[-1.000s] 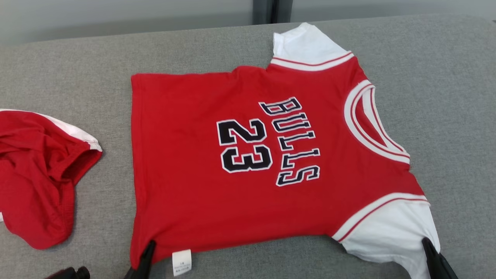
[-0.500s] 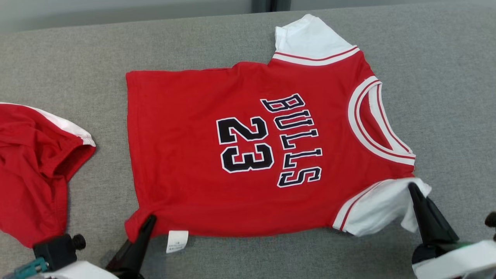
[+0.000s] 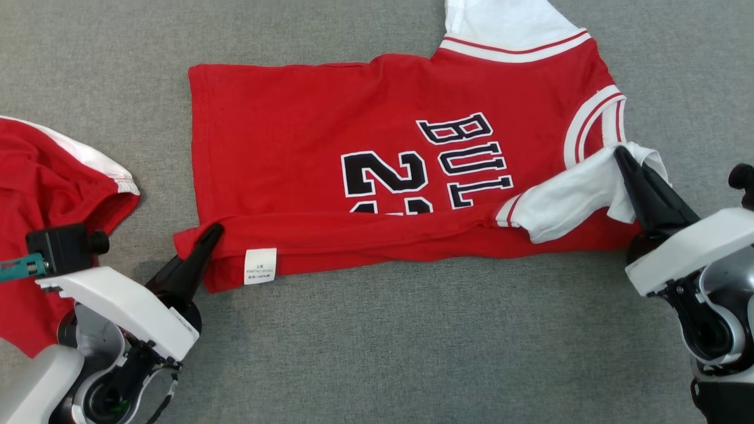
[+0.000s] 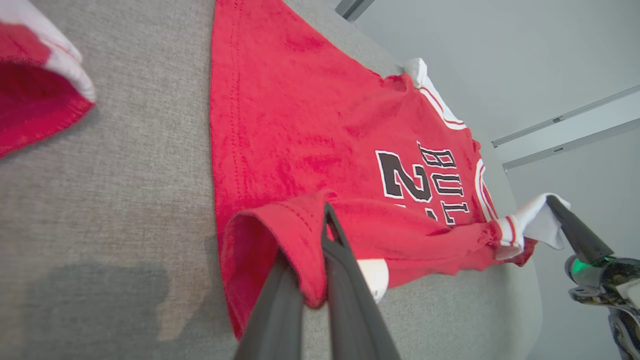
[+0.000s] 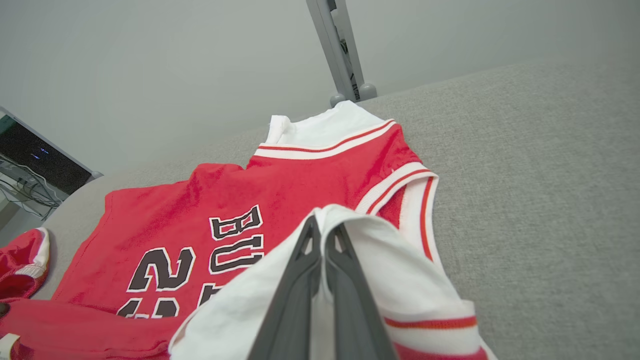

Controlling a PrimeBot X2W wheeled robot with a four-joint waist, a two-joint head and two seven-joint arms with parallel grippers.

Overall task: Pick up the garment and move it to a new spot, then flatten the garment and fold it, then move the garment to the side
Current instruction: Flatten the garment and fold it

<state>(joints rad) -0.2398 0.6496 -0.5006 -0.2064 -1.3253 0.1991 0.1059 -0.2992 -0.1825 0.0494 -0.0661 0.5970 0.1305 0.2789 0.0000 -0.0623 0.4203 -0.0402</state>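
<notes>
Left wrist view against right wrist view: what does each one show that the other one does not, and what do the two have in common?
Left wrist view: the left jaws shut on the red hem of the jersey, and wall rails.
Right wrist view: a dark screen with cables beside the couch.
Both: the right jaws shut on the near white sleeve, the lettering, the far sleeve, and a second red garment.

Crumpled red cloth (image 3: 59, 188), grey padded surface (image 3: 412, 353)
</notes>
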